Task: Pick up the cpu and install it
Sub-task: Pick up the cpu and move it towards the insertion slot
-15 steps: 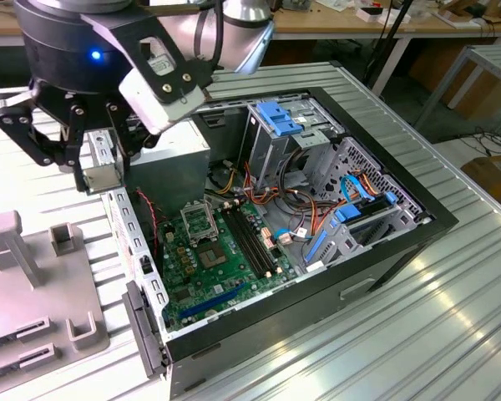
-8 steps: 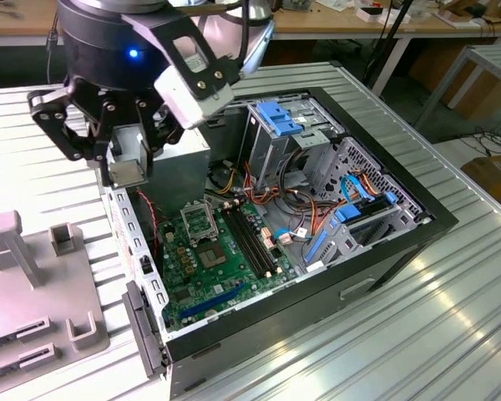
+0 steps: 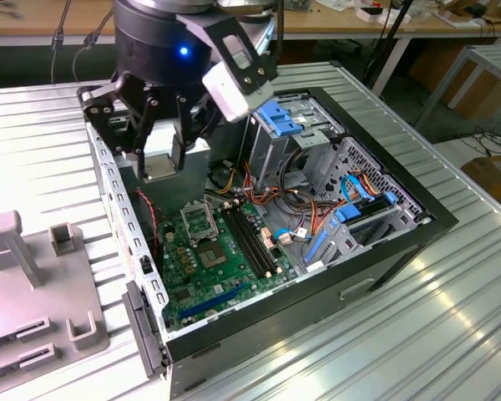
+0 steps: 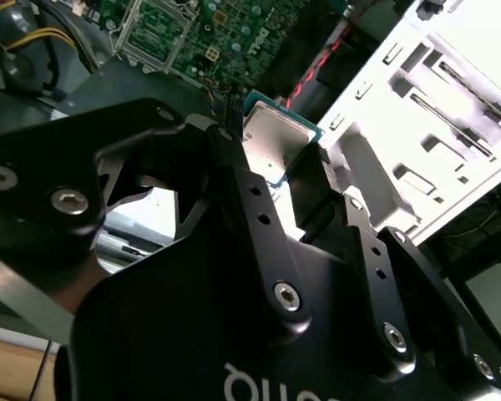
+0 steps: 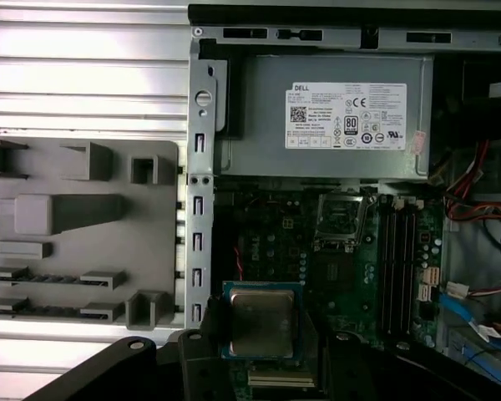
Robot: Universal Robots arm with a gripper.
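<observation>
Ribbed metal table point(image 3: 451, 334), cpu point(image 5: 261, 322) clamped in tool point(image 5: 263, 336)

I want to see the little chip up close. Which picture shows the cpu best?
The first wrist view: the cpu turns its grey top straight to the camera. The second wrist view shows it slanted, partly behind the tool. The exterior view shows it small, in the tool.

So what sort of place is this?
Probably a robotics lab or workshop: an open computer case on a ribbed metal table, cluttered wooden workbenches behind, and a gripper holding a cpu.
</observation>
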